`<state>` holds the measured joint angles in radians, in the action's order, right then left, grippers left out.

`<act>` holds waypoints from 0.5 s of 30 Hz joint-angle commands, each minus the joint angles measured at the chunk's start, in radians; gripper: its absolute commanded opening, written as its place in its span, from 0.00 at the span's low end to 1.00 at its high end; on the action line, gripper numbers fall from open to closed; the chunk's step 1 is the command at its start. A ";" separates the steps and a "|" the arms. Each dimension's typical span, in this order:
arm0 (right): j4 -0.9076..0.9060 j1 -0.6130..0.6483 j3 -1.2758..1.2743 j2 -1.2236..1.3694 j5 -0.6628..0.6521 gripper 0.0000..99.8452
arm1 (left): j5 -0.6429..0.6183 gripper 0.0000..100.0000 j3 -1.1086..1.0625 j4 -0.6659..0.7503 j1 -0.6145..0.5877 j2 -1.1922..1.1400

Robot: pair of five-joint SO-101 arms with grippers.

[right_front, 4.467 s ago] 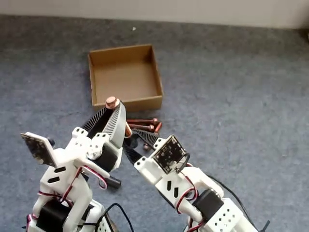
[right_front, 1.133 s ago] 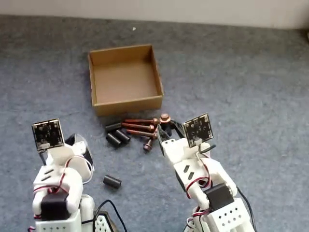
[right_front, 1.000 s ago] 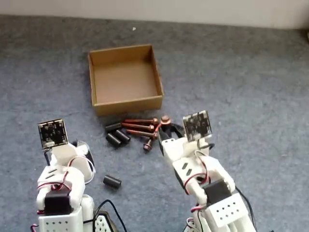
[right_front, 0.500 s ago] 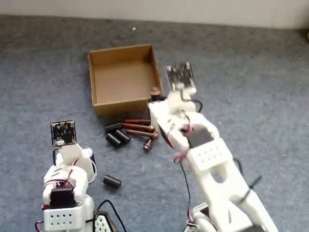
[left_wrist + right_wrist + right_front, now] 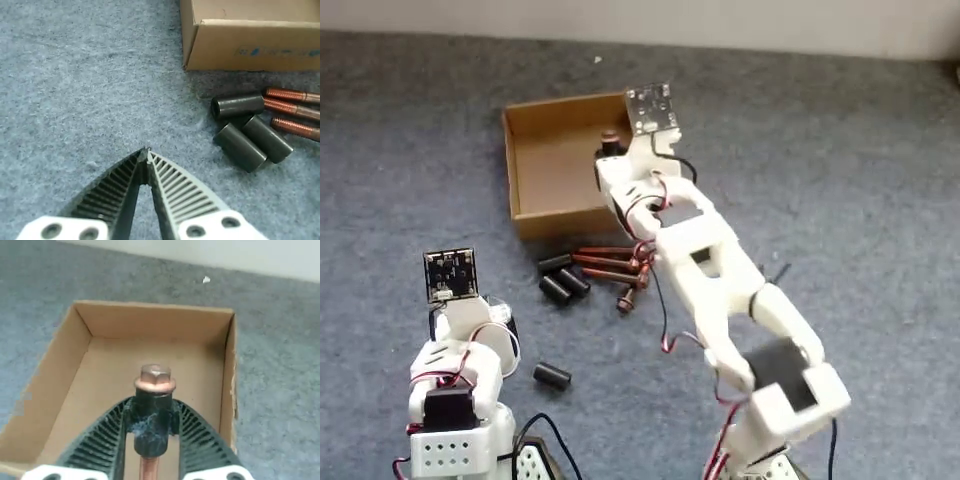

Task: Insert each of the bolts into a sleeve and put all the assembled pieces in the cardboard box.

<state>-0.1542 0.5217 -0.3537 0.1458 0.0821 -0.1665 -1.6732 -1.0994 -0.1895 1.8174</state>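
as right gripper (image 5: 152, 407) clamps the sleeved bolt (image 5: 150, 432), left gripper (image 5: 146, 156) sits closed.

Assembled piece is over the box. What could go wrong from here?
The right gripper clamps the sleeve, not the bolt, so the bolt may slide out on release. Its arm passes above the loose bolts; pulling back low could scatter them.

Right arm (image 5: 710, 260) stretched forward, right pincer (image 5: 151, 407) clamped on assembled piece (image 5: 150, 427). Left arm (image 5: 455, 370) folded back, left pincer (image 5: 146, 152) closed.
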 commanded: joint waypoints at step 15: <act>-0.325 -0.007 0.104 -0.134 0.006 0.19 | 0.017 0.01 -0.022 0.023 -0.007 0.002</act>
<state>-0.3844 0.5217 -0.3092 0.1473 0.0821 -0.1665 -1.6732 -1.0994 -0.1895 1.8174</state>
